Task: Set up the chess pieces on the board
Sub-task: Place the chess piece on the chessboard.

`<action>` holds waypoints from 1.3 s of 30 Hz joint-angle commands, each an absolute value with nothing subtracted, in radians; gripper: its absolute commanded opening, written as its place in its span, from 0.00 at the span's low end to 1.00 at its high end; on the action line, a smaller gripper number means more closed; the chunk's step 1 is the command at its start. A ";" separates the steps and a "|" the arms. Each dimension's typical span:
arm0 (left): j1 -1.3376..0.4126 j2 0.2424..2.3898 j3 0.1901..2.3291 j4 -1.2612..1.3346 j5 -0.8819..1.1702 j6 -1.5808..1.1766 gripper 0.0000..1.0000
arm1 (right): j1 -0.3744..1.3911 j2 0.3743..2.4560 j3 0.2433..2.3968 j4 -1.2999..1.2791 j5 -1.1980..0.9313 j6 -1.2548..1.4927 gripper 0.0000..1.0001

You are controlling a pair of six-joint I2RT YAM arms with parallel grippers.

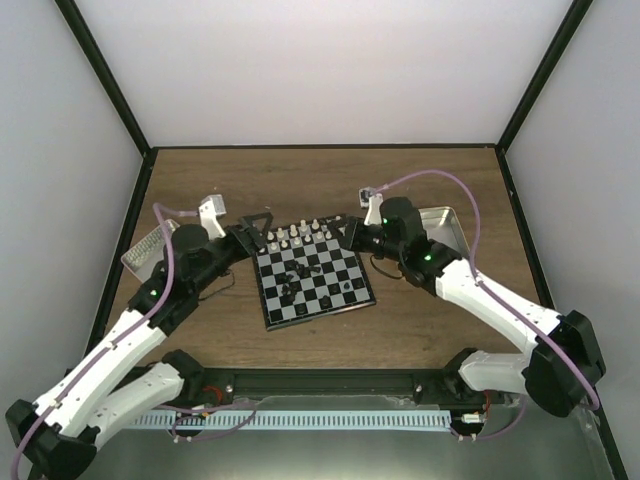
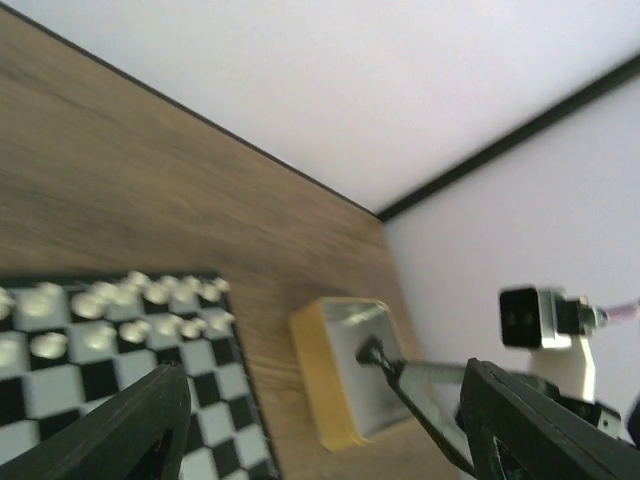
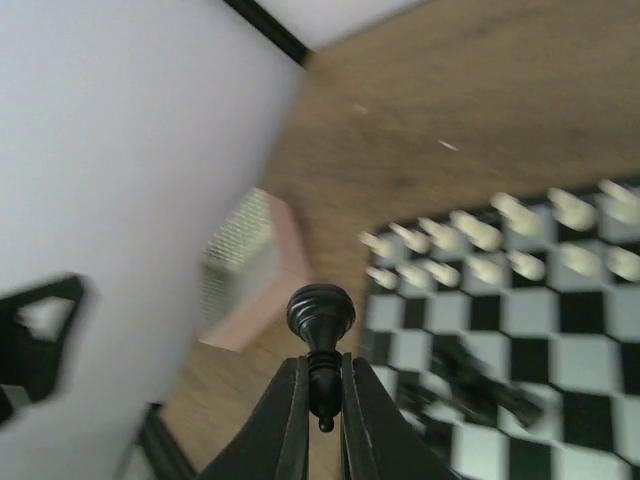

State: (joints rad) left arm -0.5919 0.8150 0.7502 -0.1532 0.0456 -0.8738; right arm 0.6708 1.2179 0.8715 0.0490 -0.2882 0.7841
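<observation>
Pinching bishop (image 3: 320,312) by its head, lower centre, with right gripper (image 3: 320,385); probably light, stiff, slick. Holding left gripper (image 2: 320,435) spread, empty.

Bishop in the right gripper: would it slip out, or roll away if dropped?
The bishop looks tiny and hard, so probably light and stiff. It is shiny and the right gripper pinches only its small head, so it might slip or twist. Its round head suggests it could roll, like the black pieces toppled on the board.
</observation>
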 commanded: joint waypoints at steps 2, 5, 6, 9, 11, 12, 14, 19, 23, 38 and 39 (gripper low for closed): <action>-0.591 0.730 0.817 -0.405 -0.276 -0.679 0.77 | 0.662 1.252 1.003 -0.417 -0.176 0.550 0.01; -0.591 0.696 0.810 -0.429 -0.322 -0.625 0.77 | 0.663 1.286 1.058 -0.580 -0.138 0.499 0.01; -0.591 0.686 0.806 -0.432 -0.328 -0.610 0.78 | 0.663 1.301 1.074 -0.625 -0.127 0.487 0.01; -0.591 0.663 0.785 -0.432 -0.350 -0.591 0.78 | 0.663 1.338 1.131 -0.777 -0.103 0.473 0.01; -0.591 0.651 0.769 -0.428 -0.360 -0.580 0.78 | 0.664 1.359 1.163 -0.844 -0.109 0.471 0.01; -0.591 0.646 0.762 -0.426 -0.365 -0.574 0.78 | 0.667 1.370 1.177 -0.872 -0.112 0.473 0.01; -0.591 0.639 0.749 -0.423 -0.368 -0.557 0.80 | 0.673 1.387 1.202 -0.922 -0.108 0.479 0.01; -0.591 0.630 0.717 -0.409 -0.366 -0.503 0.81 | 0.700 1.439 1.236 -0.999 -0.100 0.502 0.01; -0.591 0.621 0.689 -0.395 -0.366 -0.495 0.84 | 0.728 1.491 1.251 -1.020 -0.105 0.510 0.01; -0.591 0.556 0.655 -0.377 -0.350 -0.507 0.88 | 0.798 1.619 1.263 -0.998 -0.125 0.514 0.01; -0.591 0.554 0.655 -0.377 -0.350 -0.505 0.88 | 0.802 1.624 1.261 -0.993 -0.128 0.514 0.01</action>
State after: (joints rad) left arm -0.5915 0.5671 0.6655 -0.3981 -0.3439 -0.5163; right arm 0.7818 1.6043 1.2205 -1.0061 -0.1120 0.5098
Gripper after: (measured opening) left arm 0.880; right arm 0.077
